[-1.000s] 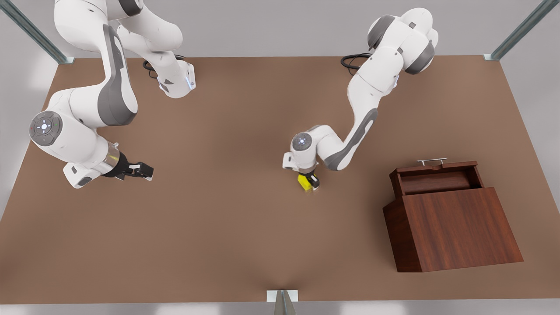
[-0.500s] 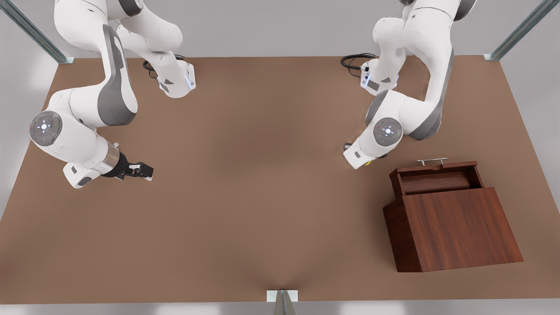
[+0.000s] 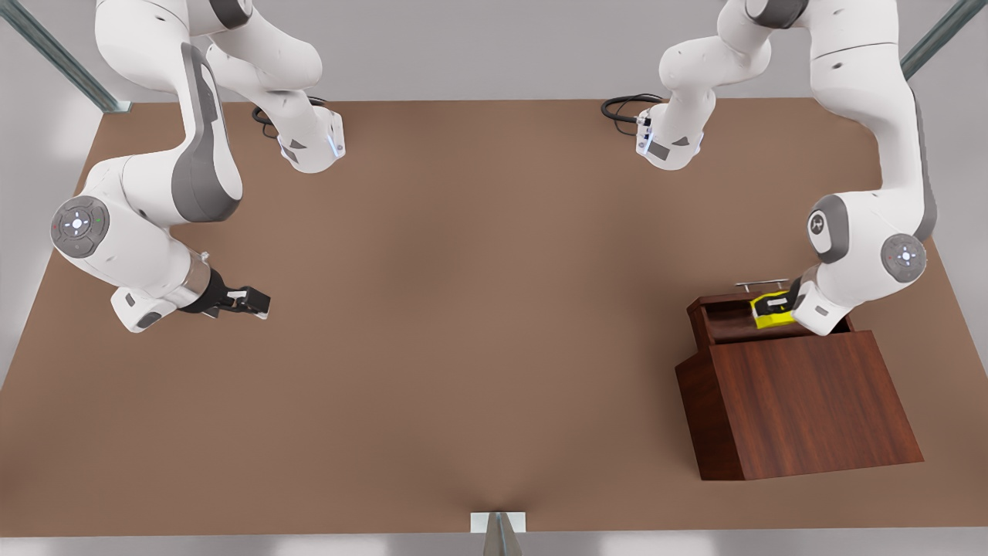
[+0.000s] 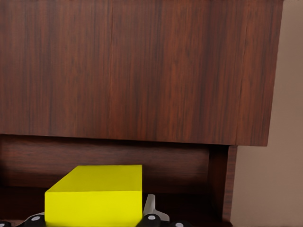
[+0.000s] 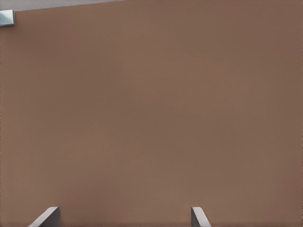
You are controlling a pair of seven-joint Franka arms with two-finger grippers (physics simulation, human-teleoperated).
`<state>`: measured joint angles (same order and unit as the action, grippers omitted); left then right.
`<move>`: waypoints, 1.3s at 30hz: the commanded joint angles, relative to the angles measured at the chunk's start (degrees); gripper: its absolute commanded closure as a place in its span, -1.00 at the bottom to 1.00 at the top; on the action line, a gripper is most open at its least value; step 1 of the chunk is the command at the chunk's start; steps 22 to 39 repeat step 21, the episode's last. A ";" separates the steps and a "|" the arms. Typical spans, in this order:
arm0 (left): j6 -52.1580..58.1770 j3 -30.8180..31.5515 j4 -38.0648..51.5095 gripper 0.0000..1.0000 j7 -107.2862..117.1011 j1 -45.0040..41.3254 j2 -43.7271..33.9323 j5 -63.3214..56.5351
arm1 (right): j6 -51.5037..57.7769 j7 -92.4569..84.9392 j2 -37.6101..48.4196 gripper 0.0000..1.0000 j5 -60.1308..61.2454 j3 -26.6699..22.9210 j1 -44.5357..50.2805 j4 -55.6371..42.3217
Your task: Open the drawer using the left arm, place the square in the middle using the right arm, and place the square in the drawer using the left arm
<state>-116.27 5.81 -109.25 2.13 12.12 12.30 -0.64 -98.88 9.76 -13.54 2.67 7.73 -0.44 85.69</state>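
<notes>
1. The left arm (image 3: 880, 154) reaches down from the far edge of the tabletop (image 3: 463, 347) on the front view's right, its wrist bent over the open drawer (image 3: 722, 324).
2. The left hand (image 3: 772, 306) is clenched on the square (image 3: 772, 313), which sits over the drawer's cavity, toward the end nearer the front view's right.
3. In the left wrist view the square (image 4: 94, 196) is seen between the black fingertips (image 4: 151, 220), with the drawer's dark inner wall behind it and the cabinet (image 4: 142, 71) top rising beyond.
4. Whether the square touches the drawer's floor cannot be told.
5. The drawer is pulled out of the cabinet (image 3: 803, 401) toward the far side of the tabletop; its silver handle (image 3: 760, 284) stands on the drawer's far edge, just beside the left hand.
6. The cabinet stands on the tabletop at the front view's right, nearer the camera than the drawer.
7. The right arm (image 3: 193, 162) waits at the front view's left, well apart from the cabinet.
8. The right hand (image 3: 251, 301) hangs high over bare tabletop, released and grasping nothing; it points toward the middle of the tabletop.
9. In the right wrist view its two fingertips (image 5: 47, 217) stand wide apart over plain brown tabletop (image 5: 151, 118).
10. The middle (image 3: 478, 309) of the tabletop is plain brown surface between the two arms.
11. Black cables (image 3: 621, 108) lie coiled by the left arm's base at the far edge.
</notes>
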 commanded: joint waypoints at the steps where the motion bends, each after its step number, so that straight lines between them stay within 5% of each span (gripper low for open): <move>1: -0.01 0.08 0.00 -0.21 0.25 0.01 0.00 -4.37 | 0.00 0.00 0.00 -1.00 -0.03 0.00 0.00 0.00; 6: -2.47 -0.01 0.44 -0.26 0.34 0.80 1.23 -4.37 | 0.00 0.00 -0.08 -1.00 -0.03 0.00 0.00 0.00; 7: -2.64 -0.01 0.35 -1.00 0.60 0.80 1.32 -4.45 | 0.00 0.00 0.00 -1.00 -0.03 0.00 0.00 0.00; 14: -1.42 0.08 1.05 -1.00 2.09 0.80 0.44 -3.84 | 0.00 -0.09 -0.08 -1.00 -0.03 0.00 -0.35 0.00; 16: 25.28 4.90 17.73 -1.00 4.12 -3.76 -3.69 -4.10 | -0.79 0.53 -0.35 -1.00 -0.12 0.00 0.09 -0.44; 19: 39.28 6.40 31.29 -1.00 4.20 -10.89 -2.72 -3.75 | -1.23 0.09 -2.37 -1.00 -1.79 0.97 1.58 -4.04; 39: 39.02 6.14 31.29 -1.00 4.12 -10.80 -2.11 -4.01 | -0.35 0.18 -2.19 -1.00 -1.79 0.97 1.76 -3.69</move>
